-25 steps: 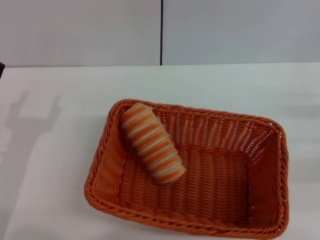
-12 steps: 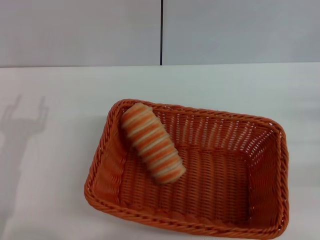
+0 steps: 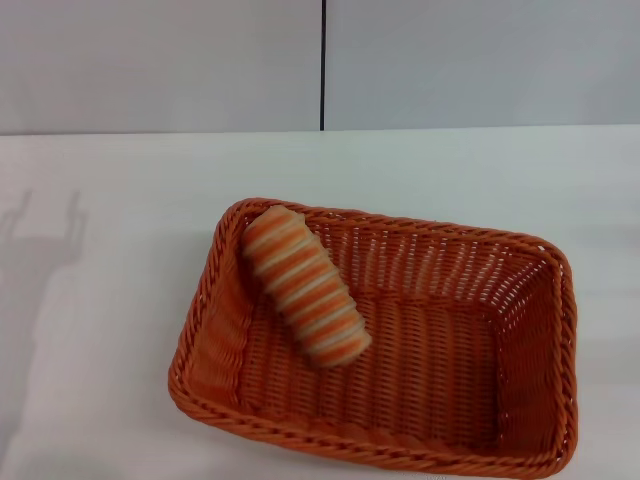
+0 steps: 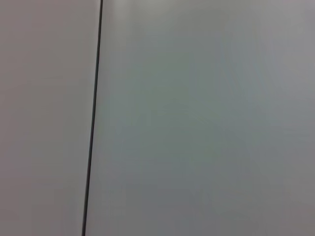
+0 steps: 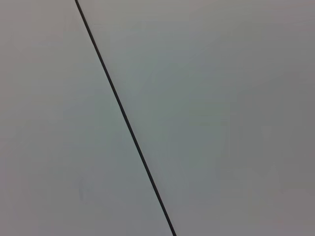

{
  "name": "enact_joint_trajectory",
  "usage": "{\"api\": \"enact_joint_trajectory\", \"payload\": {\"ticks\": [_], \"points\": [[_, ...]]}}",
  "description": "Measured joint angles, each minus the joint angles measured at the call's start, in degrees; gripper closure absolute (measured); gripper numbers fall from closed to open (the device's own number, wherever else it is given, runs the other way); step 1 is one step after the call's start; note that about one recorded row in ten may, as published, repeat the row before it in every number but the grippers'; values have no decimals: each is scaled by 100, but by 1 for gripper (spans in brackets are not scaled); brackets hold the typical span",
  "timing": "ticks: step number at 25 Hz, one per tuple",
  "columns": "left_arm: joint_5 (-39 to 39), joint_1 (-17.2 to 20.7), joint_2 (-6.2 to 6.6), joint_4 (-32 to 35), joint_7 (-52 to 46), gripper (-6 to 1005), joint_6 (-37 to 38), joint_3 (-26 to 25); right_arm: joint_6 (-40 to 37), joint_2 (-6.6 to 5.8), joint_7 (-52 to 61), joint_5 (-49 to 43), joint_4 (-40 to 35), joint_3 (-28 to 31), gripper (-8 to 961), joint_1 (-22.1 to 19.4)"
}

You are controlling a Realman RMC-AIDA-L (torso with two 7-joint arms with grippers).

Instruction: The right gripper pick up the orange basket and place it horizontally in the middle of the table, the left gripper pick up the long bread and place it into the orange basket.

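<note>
1. Although neither of my grippers shows in the head view, the work is plain there: the large rectangular orange wicker basket (image 3: 375, 345) sits on the plain white tabletop (image 3: 120, 200), long side roughly crosswise, and the small oblong striped orange-and-cream toy loaf (image 3: 305, 287) lies inside it, slanting from the basket's far-left corner toward its middle, one end propped against the sloping wall.
2. I judge both placements done. The basket looks light but stiff; its braided rim (image 3: 370, 452) would be the sure hold, pinched mid-way along a long side so it does not tip. The loaf looks light, with ridges that should keep my pads from sliding; I would close across its middle, crosswise to its length.
3. Left of the basket, a faint two-pronged shadow (image 3: 45, 235) falls on the tabletop.
4. My left wrist view shows only a pale grey wall panel with a dark vertical seam (image 4: 93, 123). Whether that gripper's fingers are apart or together, I cannot say.
5. My right wrist view shows the same sort of panel, its seam (image 5: 125, 120) running diagonally. The same holds for that gripper.
</note>
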Motion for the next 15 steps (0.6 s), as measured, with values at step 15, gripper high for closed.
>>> {"api": "enact_joint_trajectory", "payload": {"ticks": [15], "points": [[1, 176, -1, -23, -11, 435, 26, -14, 143, 9, 0, 0, 17, 14, 520, -192]]}}
